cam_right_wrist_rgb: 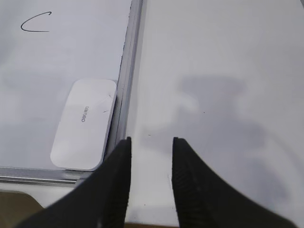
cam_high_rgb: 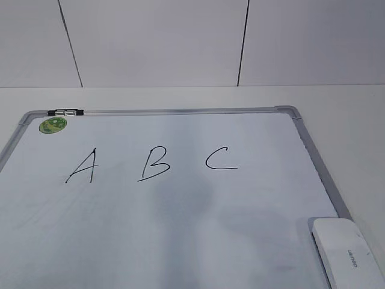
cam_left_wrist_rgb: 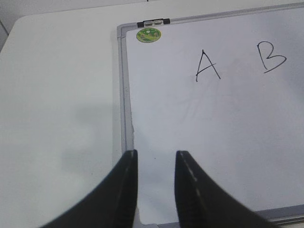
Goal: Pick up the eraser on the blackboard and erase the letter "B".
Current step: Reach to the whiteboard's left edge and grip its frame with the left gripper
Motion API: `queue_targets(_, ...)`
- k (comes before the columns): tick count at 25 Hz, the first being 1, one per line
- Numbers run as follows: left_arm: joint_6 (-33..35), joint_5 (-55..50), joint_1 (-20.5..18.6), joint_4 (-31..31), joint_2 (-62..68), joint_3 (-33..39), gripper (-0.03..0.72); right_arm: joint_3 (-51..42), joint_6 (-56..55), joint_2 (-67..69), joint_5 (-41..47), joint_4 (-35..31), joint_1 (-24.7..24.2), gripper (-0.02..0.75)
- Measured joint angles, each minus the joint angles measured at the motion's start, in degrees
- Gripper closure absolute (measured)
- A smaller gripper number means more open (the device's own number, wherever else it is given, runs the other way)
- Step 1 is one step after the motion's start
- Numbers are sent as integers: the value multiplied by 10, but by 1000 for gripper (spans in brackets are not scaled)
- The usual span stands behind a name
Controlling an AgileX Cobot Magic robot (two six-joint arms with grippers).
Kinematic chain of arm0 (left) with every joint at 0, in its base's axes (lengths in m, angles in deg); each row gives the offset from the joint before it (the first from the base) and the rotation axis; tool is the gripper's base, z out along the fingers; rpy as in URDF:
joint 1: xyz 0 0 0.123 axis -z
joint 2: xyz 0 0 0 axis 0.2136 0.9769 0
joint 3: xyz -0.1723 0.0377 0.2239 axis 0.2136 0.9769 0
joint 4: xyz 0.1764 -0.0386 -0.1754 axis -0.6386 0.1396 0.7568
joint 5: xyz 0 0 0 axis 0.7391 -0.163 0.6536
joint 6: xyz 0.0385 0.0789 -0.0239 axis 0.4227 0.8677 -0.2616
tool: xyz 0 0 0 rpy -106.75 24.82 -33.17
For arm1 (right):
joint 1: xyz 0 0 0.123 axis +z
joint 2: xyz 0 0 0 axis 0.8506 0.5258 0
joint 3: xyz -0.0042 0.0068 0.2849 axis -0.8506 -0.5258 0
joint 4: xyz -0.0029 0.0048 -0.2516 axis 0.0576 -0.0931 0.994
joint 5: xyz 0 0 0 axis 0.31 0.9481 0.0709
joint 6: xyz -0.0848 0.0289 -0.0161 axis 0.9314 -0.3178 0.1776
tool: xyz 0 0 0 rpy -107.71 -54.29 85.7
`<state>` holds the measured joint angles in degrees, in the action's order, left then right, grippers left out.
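Note:
The blackboard (cam_high_rgb: 180,241) is a white dry-erase board with a grey frame, lying flat on the table. The black letter "B" (cam_high_rgb: 153,164) stands between "A" (cam_high_rgb: 82,167) and "C" (cam_high_rgb: 220,159). The white eraser (cam_high_rgb: 348,251) lies on the board's near right corner; it also shows in the right wrist view (cam_right_wrist_rgb: 84,123). My right gripper (cam_right_wrist_rgb: 151,140) is open and empty over the bare table, just right of the eraser and the frame. My left gripper (cam_left_wrist_rgb: 156,153) is open and empty over the board's near left edge. "B" (cam_left_wrist_rgb: 271,57) shows at the left wrist view's right. Neither gripper shows in the exterior view.
A round green sticker (cam_high_rgb: 53,125) and a black-and-silver clip (cam_high_rgb: 67,112) sit at the board's far left corner. White table (cam_right_wrist_rgb: 228,71) surrounds the board. A white panelled wall (cam_high_rgb: 156,42) rises behind.

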<state>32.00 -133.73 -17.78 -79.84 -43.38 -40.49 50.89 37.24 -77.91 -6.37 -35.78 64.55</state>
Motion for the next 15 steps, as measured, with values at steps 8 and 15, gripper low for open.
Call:
queue_targets(8, 0, 0, 0, 3, 4, 0, 475, 36, -4, 86, 5, -23, 0, 504)
queue_targets(15, 0, -30, 0, 3, 84, -20, 472, 81, -8, 172, 8, -31, 0, 486)
